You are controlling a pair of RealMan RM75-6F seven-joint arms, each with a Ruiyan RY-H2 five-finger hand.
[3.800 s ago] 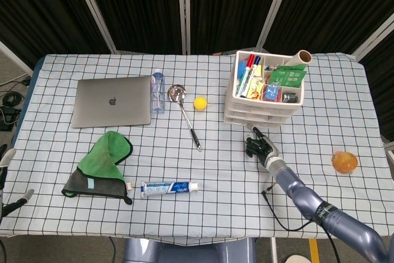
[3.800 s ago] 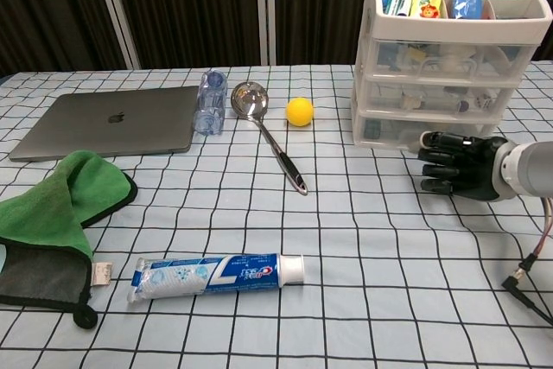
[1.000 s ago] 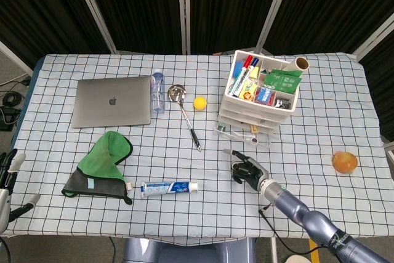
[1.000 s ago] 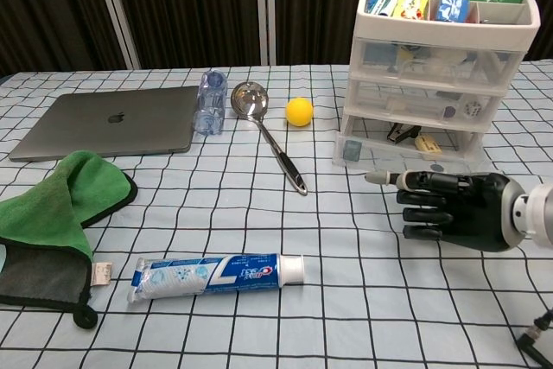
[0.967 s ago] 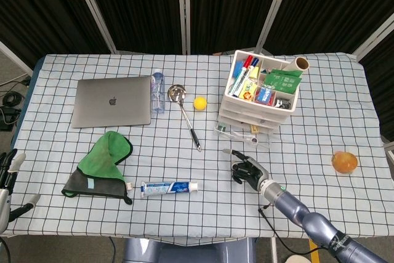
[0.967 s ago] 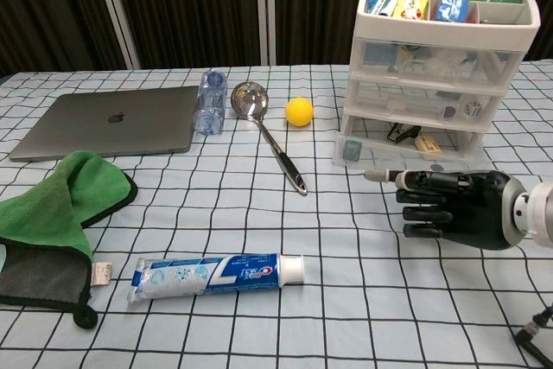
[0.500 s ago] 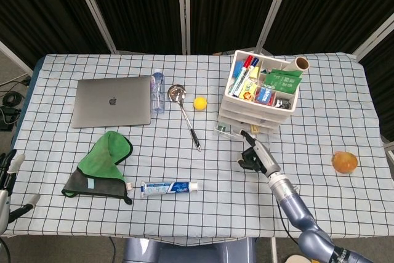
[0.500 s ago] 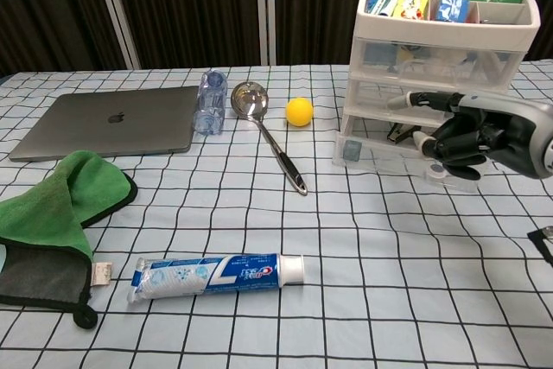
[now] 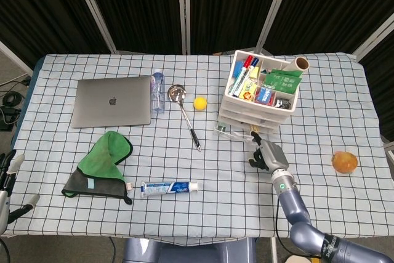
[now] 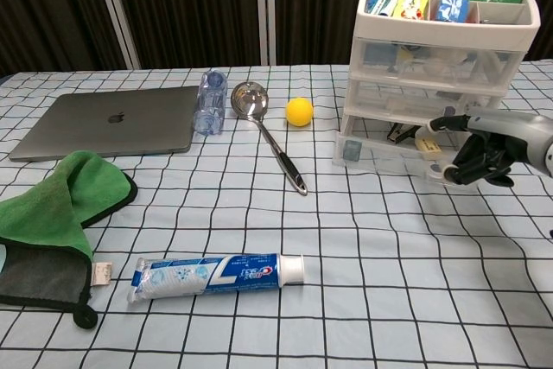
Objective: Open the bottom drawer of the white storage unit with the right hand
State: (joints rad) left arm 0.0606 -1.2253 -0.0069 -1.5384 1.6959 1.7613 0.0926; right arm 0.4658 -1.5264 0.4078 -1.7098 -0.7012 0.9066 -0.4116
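Fingers of right hand curl by pulled-out bottom drawer (clear-fronted)

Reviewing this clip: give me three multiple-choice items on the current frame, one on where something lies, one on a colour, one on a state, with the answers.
1. Where does the toothpaste tube lie?
A. Inside the storage unit
B. On the laptop
C. On the tablecloth, right of the green cloth
2. What colour is the small ball by the ladle?
A. Yellow
B. Blue
C. White
3. What state is the bottom drawer in?
A. Lifted right out of the unit
B. Pulled partly out
C. Flush with the drawers above

Answers:
1 C: the toothpaste tube lies flat on the checked cloth beside the green cloth.
2 A: the ball next to the ladle is yellow.
3 B: the bottom drawer of the white storage unit juts forward past the drawers above, with the right hand at its front right corner.
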